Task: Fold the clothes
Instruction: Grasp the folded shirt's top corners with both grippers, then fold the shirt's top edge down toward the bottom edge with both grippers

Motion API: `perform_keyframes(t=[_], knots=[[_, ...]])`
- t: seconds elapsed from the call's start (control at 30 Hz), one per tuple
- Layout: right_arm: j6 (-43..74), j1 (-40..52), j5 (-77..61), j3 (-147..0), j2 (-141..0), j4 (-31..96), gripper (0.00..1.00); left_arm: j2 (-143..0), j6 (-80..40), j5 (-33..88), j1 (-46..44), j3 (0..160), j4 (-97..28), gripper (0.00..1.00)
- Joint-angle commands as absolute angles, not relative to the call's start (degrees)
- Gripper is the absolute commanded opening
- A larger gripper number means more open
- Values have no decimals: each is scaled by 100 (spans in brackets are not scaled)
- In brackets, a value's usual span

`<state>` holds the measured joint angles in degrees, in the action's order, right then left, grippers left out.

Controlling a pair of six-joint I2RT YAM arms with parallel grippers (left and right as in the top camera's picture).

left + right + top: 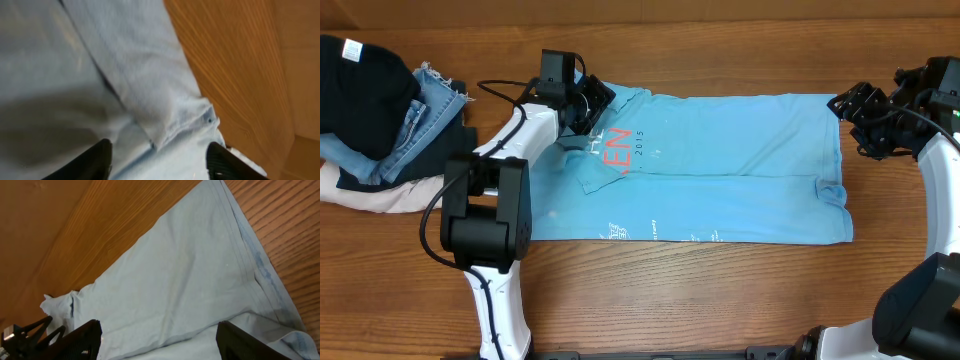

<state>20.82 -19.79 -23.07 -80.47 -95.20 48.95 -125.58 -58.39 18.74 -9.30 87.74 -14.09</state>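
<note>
1. The sky-blue T-shirt (720, 165) lies flat on the wooden table (720, 300), stretched sideways. The lettered shoulder end is toward my left arm and the hem end is toward my right.
2. My left claw (590, 105) hangs over the far shoulder end. In the left wrist view, my left claw (159, 162) has its fingers well apart with a folded sleeve edge (170, 115) lying below them. I see nothing pinched.
3. My right claw (855, 115) sits at the far hem corner. Seen from the right wrist, my right claw (160, 340) is wide open above the cloth and holds nothing.
4. The long sides look already turned in, so I judge I'm between folds and lining up both claws on the far edge.
5. Next I should lower both claws onto their corners and close on all the layers. Then I'd lift both ends evenly and carry the edge across without dragging the shirt askew.
6. The pile of jeans (425, 110) and a black garment (360, 90) sits beyond my left arm, well clear of the shirt.
</note>
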Motion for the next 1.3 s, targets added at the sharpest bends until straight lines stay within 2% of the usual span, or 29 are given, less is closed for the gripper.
perform_keyframes(t=[0.0,0.23,0.27,0.37,0.47,0.5,0.6,0.63,0.8,0.93,1.07,1.17,1.27], knots=[[2102,-1977,-2257,-8143,-9550,4945,77,-12790,-5968,1557,-917,8803,-1105,61],[2099,-1977,-2252,-8143,-9550,5221,77,-13192,-6020,1697,-904,8803,-537,62],[2097,-1977,-2252,-8143,-9550,5238,77,-13192,-5996,1671,-904,8803,-484,59],[2097,-1977,-2222,-8143,-9550,5238,76,-13192,-5979,1671,-902,8803,-377,41],[2099,-1977,-2145,-8143,-9550,5238,76,-13192,-5981,1640,-893,8803,-357,27],[2097,-1977,-2145,-8143,-9550,5240,76,-13192,-5979,1627,-893,8803,-333,27],[2097,-1977,-2145,-8143,-9550,5240,76,-13192,-5979,1612,-893,8803,-250,14],[2097,-1977,-2141,-8143,-9550,5238,76,-13187,-5979,1638,-893,8803,-189,5],[2099,-1977,-1951,-8143,-9550,5196,76,-13037,-5793,1859,-808,8805,30,4],[2099,-1977,-1951,-8143,-9550,5151,76,-13015,-5621,2121,-740,8833,5,7],[2099,-1977,-1946,-8143,-9550,5111,76,-13010,-5564,2340,-729,8875,8,4],[2099,-1977,-1909,-8143,-9590,4772,63,-12956,-5406,3109,-676,9087,-1,4],[1905,-1999,-1940,-8143,-9998,3715,60,-12698,-5164,3844,-679,9150,-408,4]])
